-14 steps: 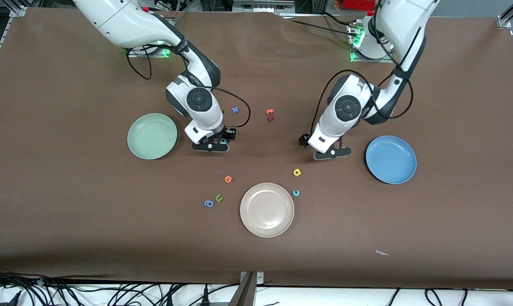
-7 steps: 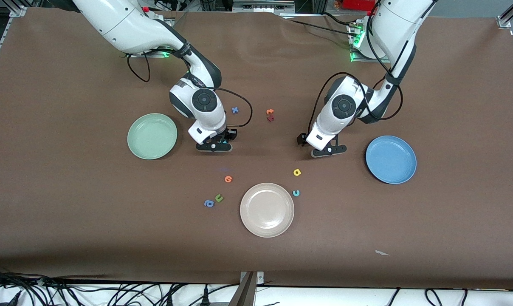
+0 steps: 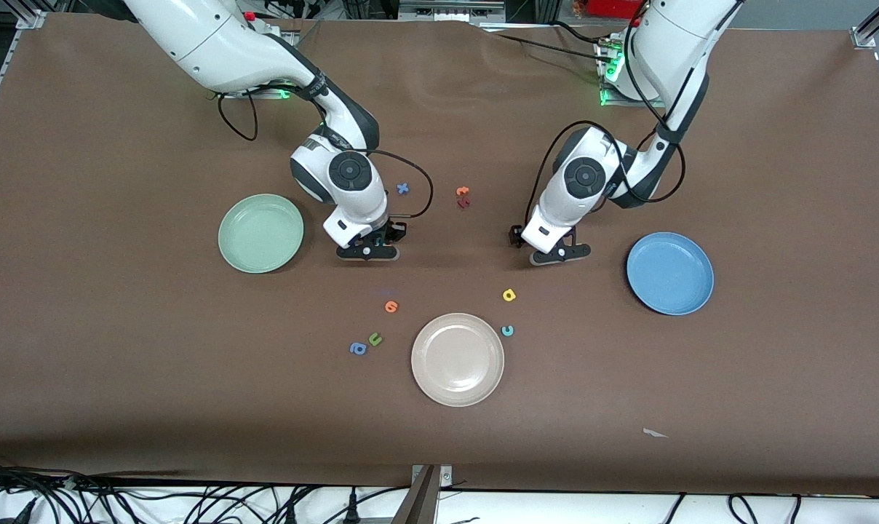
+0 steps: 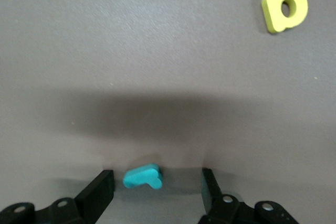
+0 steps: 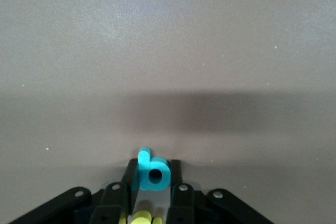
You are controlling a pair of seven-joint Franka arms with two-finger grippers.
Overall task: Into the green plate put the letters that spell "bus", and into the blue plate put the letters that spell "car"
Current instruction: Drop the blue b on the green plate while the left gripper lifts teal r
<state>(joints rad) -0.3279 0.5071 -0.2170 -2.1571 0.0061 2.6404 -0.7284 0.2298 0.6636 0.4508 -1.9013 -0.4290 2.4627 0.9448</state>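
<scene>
Two wrist views reveal what the front hides: right claw (image 5: pixel 152 182) pinched shut on the teal "b" (image 5: pixel 153 171), left claw (image 4: pixel 157 187) open astride the teal "r" (image 4: pixel 143 177) on the worktop (image 3: pixel 119 364) between the green plate (image 3: pixel 260 233) and blue plate (image 3: pixel 669 273).

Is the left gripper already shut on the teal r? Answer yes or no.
No: in the left wrist view the left gripper has open jaws with gaps on both sides of the teal r.

Foam letters only: teal "b" (image 5: pixel 152 172); yellow "a" (image 4: pixel 284 8); teal "c" (image 3: pixel 507 330).
</scene>
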